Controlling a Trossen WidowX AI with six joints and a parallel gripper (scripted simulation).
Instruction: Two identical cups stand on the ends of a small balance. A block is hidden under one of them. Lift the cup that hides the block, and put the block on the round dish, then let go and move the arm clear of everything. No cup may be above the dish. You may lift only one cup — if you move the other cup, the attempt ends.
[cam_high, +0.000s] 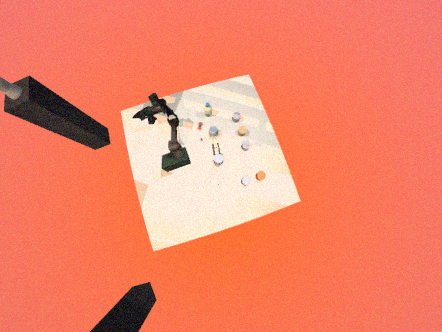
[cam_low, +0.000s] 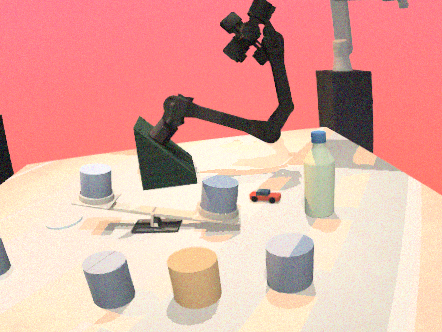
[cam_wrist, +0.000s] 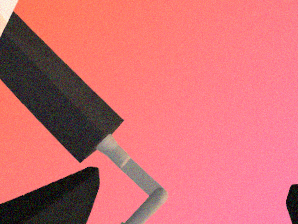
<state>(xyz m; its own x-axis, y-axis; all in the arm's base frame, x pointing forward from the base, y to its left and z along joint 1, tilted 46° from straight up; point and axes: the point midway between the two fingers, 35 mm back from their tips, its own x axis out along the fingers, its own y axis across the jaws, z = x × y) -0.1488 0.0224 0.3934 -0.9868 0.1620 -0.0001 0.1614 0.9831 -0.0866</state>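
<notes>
Arm (cam_high: 174, 134) (cam_low: 225, 118) is folded back, well apart from the balance (cam_high: 215, 147) (cam_low: 175, 215). Beam looks lower at the cup by the toy car, so I'd bet the block is under that cup (cam_high: 214, 130) (cam_low: 219, 196); block itself not visible. Other cup (cam_high: 218, 159) (cam_low: 96, 182) must stay put. Dish (cam_low: 65, 227) waits beside the high end. Step in hand: pick the cup. Next: approach from above, straddle, lift straight. Gripper (cam_high: 143, 118) (cam_low: 233, 36) (cam_wrist: 193, 187) is nearly fully open, holding and touching nothing.
</notes>
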